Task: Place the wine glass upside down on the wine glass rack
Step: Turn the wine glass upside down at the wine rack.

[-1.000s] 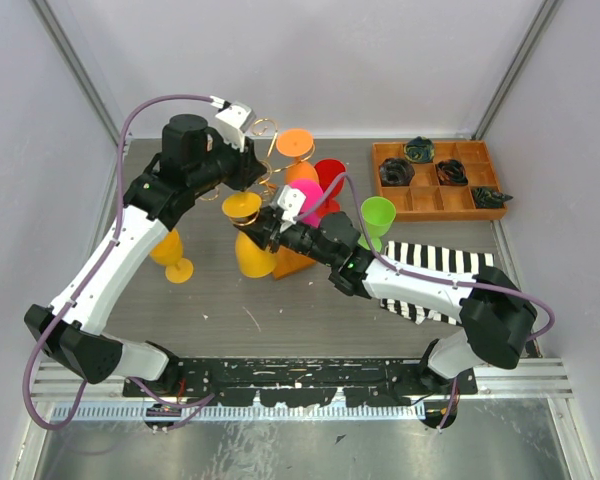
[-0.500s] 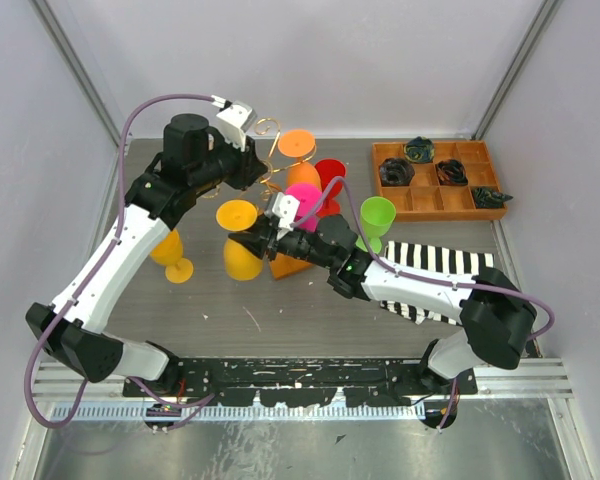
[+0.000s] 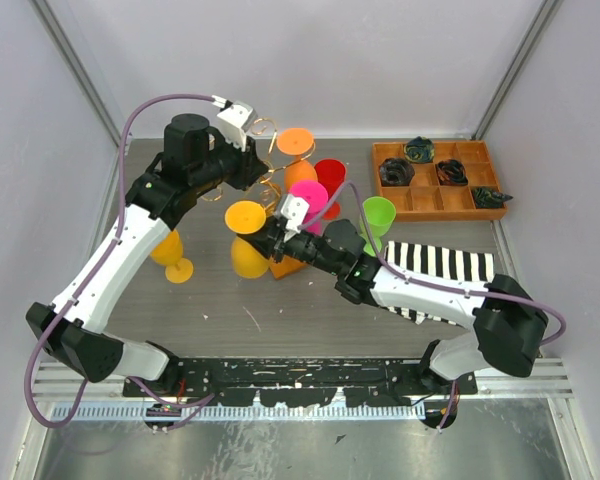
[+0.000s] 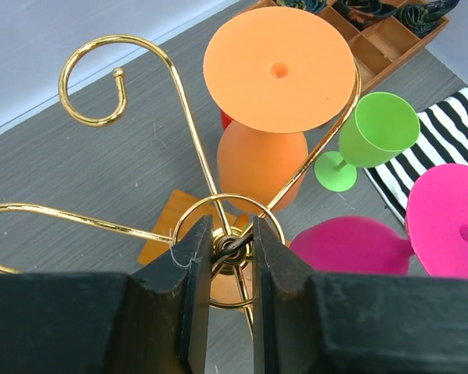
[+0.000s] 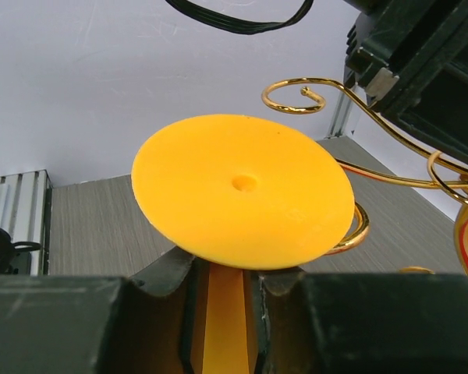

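The wine glass rack [image 3: 288,265] is a gold wire stand on an orange-brown base. My left gripper [image 3: 252,170] is shut on its centre hub [image 4: 232,248] from the left side. My right gripper [image 3: 269,233] is shut on the stem of a yellow wine glass [image 3: 246,217]. It holds the glass upside down, foot up, just left of the rack. In the right wrist view the glass's foot [image 5: 242,191] sits above my fingers [image 5: 285,284], close to a gold scroll arm [image 5: 312,92]. An orange glass [image 4: 279,68] hangs upside down on the rack.
A pink glass [image 3: 308,196], a red glass [image 3: 331,174] and a green glass [image 3: 377,214] crowd the rack's right side. Another yellow glass [image 3: 170,251] is on the table at the left. A compartmented wooden tray [image 3: 435,181] and a striped cloth [image 3: 445,268] lie at the right.
My right gripper has shifted the yellow glass a little left and then back right toward the rack. My left gripper has stayed shut on the rack's top.
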